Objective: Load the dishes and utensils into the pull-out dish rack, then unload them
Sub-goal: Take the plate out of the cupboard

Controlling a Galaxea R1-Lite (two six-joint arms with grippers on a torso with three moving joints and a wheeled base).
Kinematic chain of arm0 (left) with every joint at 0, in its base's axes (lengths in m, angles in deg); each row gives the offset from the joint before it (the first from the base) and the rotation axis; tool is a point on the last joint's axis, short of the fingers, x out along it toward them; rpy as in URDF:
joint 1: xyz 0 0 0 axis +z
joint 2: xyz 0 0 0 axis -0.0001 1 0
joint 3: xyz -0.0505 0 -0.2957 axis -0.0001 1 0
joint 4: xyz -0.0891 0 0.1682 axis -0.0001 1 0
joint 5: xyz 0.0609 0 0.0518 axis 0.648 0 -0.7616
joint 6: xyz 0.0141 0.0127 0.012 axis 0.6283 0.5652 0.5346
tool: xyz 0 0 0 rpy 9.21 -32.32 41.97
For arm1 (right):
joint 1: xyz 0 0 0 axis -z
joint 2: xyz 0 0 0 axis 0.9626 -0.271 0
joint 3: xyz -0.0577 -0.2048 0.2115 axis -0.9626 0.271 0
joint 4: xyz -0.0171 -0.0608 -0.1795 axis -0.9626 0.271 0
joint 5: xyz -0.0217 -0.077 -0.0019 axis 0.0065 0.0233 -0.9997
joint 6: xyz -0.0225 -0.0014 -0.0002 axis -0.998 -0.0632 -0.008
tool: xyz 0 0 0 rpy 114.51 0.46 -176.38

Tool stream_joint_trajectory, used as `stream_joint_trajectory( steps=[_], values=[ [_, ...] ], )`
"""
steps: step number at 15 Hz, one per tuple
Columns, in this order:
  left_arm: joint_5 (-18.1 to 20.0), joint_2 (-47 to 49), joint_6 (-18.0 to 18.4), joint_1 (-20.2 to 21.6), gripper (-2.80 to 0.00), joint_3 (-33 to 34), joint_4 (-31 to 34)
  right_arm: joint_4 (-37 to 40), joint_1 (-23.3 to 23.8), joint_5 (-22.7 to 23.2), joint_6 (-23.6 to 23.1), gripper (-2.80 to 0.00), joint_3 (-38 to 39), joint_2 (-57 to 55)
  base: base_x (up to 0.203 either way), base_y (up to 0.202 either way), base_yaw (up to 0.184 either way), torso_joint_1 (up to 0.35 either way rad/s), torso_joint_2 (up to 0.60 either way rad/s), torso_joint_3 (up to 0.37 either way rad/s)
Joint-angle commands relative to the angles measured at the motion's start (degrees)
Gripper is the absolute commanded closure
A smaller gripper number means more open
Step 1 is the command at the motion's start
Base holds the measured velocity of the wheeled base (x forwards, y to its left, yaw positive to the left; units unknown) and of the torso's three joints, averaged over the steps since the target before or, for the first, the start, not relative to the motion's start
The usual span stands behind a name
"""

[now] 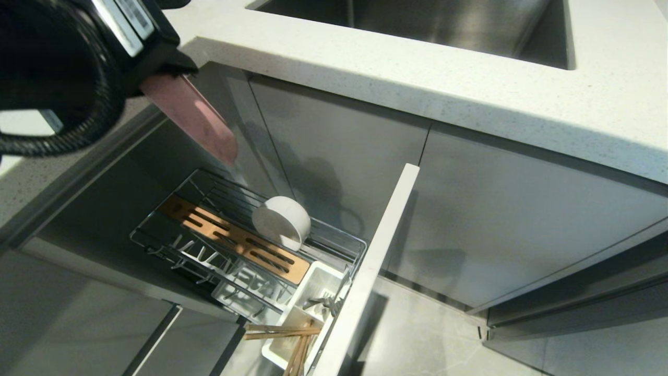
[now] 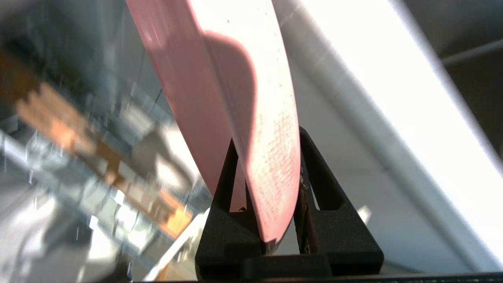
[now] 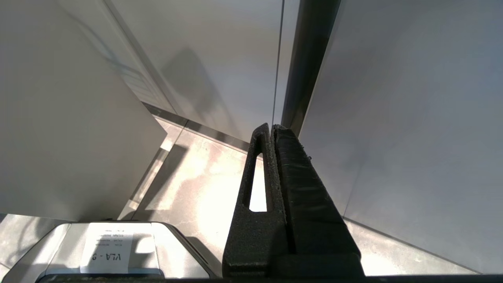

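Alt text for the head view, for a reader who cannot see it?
The left hand holds a pink plate edge-down above the pull-out dish rack. A white bowl sits on its side in the rack, with chopsticks in the utensil caddy.

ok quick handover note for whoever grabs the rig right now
Left gripper: jaws shut on the pink plate, held edge-on above the back of the pull-out dish rack.
Right gripper: jaws shut, empty, parked by the cabinet fronts.
In the rack: white bowl on its side by the wooden strip; chopsticks and spoon in the white caddy.
Now: bowl and utensils are in.
Left: whether the plate is going in or coming out cannot be told.
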Motion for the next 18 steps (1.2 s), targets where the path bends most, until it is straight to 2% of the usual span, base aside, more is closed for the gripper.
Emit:
stream_joint_trajectory(
  steps=[1, 4, 5, 8, 10, 12, 15, 18],
  values=[
    [-0.3, -0.4, 4.4, 0.0, 0.00, -5.6, -0.2, 0.0, -0.1, 0.0, 0.0, 0.00, 0.1, 0.0, 0.000, 0.000, 0.000, 0.000, 0.00, 0.000],
    [-0.8, -0.8, 11.0, 0.6, 0.00, -12.0, -0.1, 0.0, 0.0, 0.0, 0.0, 0.00, 0.1, 0.0, 0.000, 0.000, 0.000, 0.000, 0.00, 0.000],
    [-1.0, -1.3, 14.0, 2.1, 0.00, -13.2, -0.1, 0.0, 0.0, 0.0, 0.0, 0.00, 0.1, 0.0, 0.000, 0.000, 0.000, 0.000, 0.00, 0.000],
    [-1.5, -3.9, 22.3, 11.6, 0.00, -13.6, -0.3, 0.0, 0.0, 0.0, 0.0, 0.00, 0.1, 0.0, 0.000, 0.000, 0.000, 0.000, 0.00, 0.000],
    [-1.2, -5.4, 26.4, 20.7, 0.00, -13.6, -0.1, 0.0, 0.0, 0.0, 0.0, 0.00, 0.1, 0.0, 0.000, 0.000, 0.000, 0.000, 0.00, 0.000],
    [0.8, -7.0, 31.1, 30.4, 0.00, -13.6, -0.1, 0.0, 0.0, 0.0, 0.0, 0.00, 0.1, 0.0, 0.000, 0.000, 0.000, 0.000, 0.00, 0.000],
    [6.9, -9.3, 37.8, 45.6, 0.00, -13.6, 0.1, 0.0, 0.0, 0.0, 0.0, 0.00, 0.1, 0.0, 0.000, 0.000, 0.000, 0.000, 0.00, 0.000],
    [15.7, -10.7, 44.6, 63.3, 0.00, -13.5, 1.4, 0.0, 0.0, 0.0, 0.0, 0.00, 0.1, 0.0, 0.000, 0.000, 0.000, 0.000, 0.00, 0.000]
  ],
)
